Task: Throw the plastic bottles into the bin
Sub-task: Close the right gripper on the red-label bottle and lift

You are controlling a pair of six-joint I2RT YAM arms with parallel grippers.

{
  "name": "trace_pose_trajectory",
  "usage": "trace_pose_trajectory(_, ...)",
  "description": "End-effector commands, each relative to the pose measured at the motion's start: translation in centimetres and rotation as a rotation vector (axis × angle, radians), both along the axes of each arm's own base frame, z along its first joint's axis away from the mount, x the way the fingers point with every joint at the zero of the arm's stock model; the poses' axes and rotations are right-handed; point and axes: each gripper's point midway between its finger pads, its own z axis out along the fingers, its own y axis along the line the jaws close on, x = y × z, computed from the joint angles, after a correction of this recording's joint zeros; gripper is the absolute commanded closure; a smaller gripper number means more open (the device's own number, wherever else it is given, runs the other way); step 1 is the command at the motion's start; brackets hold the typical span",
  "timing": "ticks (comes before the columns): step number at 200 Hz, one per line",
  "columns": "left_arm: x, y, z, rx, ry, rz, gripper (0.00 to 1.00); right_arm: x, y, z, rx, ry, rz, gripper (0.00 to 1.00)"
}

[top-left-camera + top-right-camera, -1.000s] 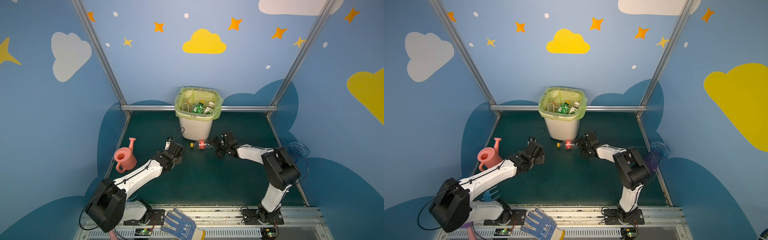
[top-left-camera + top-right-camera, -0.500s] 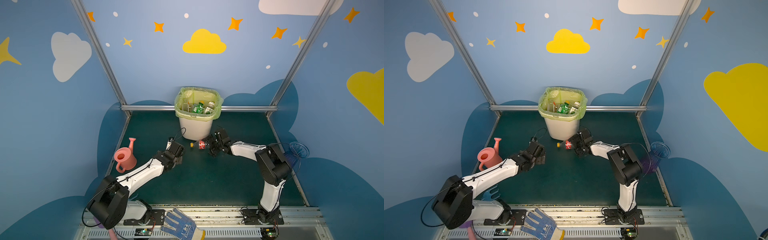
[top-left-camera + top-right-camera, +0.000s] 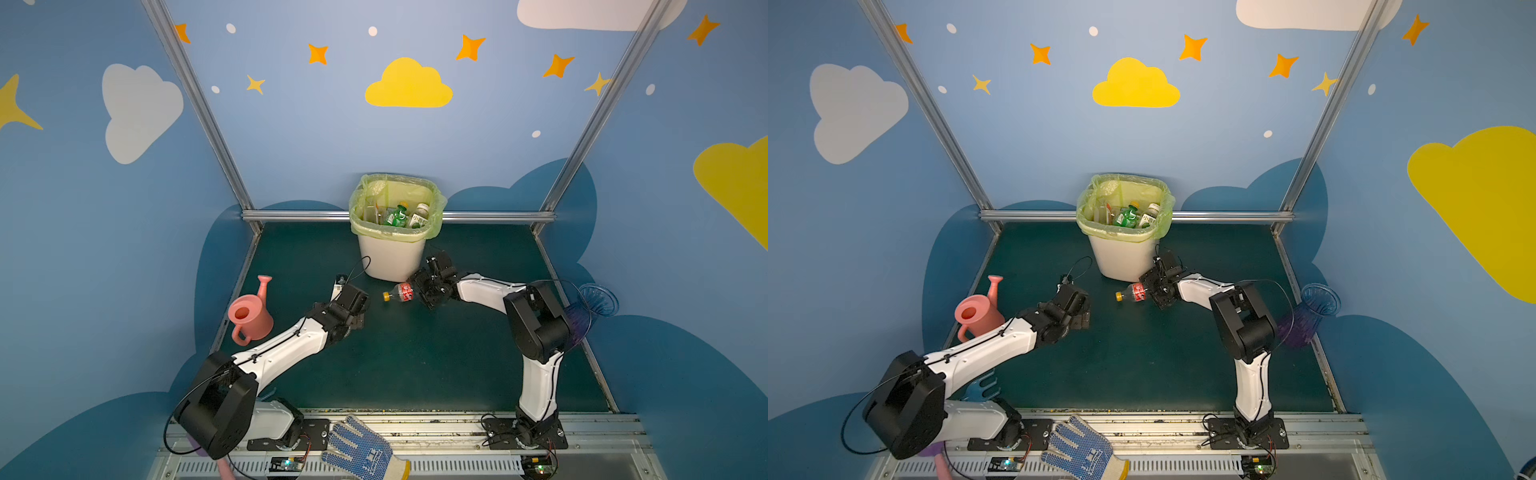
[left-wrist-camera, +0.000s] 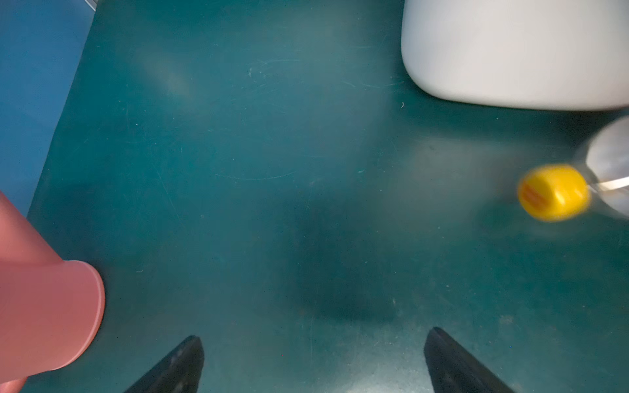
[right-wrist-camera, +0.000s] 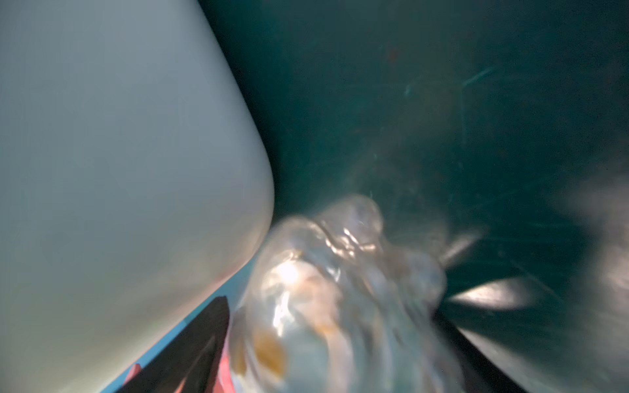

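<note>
The right gripper [image 3: 423,292] has slid leftward onto the base of the red-labelled, yellow-capped plastic bottle [image 3: 400,292], which lies on the green counter [image 3: 415,365] just in front of the white bin [image 3: 390,259]. Its jaws straddle the bottle, but blur hides whether they clamp it. The left gripper [image 4: 313,360] hovers nearby, spread wide and empty.

I see open green mat [image 3: 415,365] across the near middle, free to cross. The bin [image 3: 392,262] blocks back centre; the pink watering can [image 3: 250,319] crowds the left edge and the vase [image 3: 592,305] the right.
</note>
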Motion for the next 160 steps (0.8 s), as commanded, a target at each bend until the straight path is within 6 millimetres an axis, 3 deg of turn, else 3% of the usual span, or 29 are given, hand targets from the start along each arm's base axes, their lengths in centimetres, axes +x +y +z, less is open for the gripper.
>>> trace_pose_trajectory(1,-0.5,0.6,-0.1,0.010,0.002,0.023,0.00,-1.3,-1.3,-2.0,-0.063,0.067,0.004,0.18)
trace_pose_trajectory(32,-0.5,0.6,0.0,0.012,-0.002,0.025,0.00,-1.2,-1.8,-1.7,-0.055,0.056,0.001,0.32)
trace_pose_trajectory(64,-0.4,0.7,-0.1,0.013,0.002,0.030,0.00,-0.8,-1.5,-1.7,-0.043,0.038,0.041,0.34)
trace_pose_trajectory(86,-0.4,0.9,-0.2,0.015,-0.002,0.046,0.00,-0.7,-1.1,-2.0,-0.025,0.046,0.053,0.44)
trace_pose_trajectory(111,-0.7,1.4,0.0,0.007,-0.017,0.075,0.00,0.0,-1.6,-1.2,0.022,-0.004,0.043,0.47)
trace_pose_trajectory(133,-1.0,2.0,0.0,-0.024,-0.034,0.103,0.00,1.6,-2.9,2.0,0.060,-0.111,0.053,0.50)
trace_pose_trajectory(160,-1.2,2.7,0.0,-0.086,-0.040,0.138,0.00,3.6,-5.9,10.0,-0.038,-0.309,0.123,0.52)
